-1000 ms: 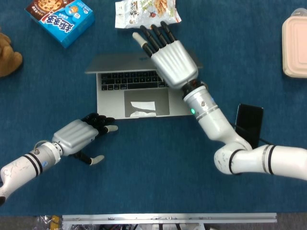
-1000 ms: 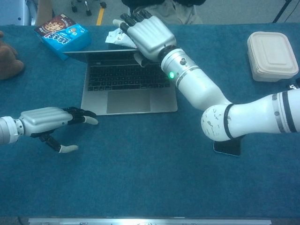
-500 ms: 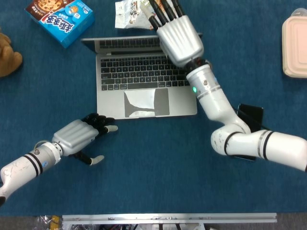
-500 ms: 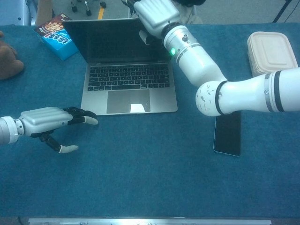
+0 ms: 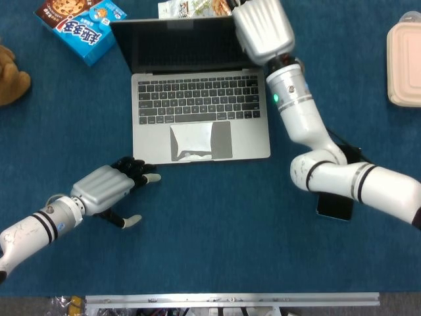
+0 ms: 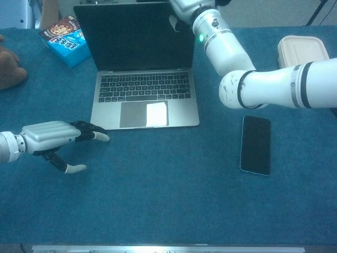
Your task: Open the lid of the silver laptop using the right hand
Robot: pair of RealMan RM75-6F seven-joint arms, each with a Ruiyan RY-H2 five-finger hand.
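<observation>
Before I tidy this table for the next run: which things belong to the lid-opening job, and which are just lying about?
Job:
silver laptop, lid up
right hand, at the lid's top corner

Lying about:
phone
blue cookie box
snack packet
beige lunch box
brown plush toy
left hand, resting on the table

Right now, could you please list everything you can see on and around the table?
laptop: one, silver, lid raised, far middle of table.
biscuit box: one, blue, left of the laptop lid.
snack packet: one, white, behind the lid.
brown plush item: one, far left edge.
lunch box: one, beige, far right.
phone: one, black, flat, right of the laptop.
table: one, blue cloth.
left hand: silver and black, holding nothing, resting near the laptop's front left corner.
right hand: silver, at the lid's upper right corner; fingers out of view.
</observation>
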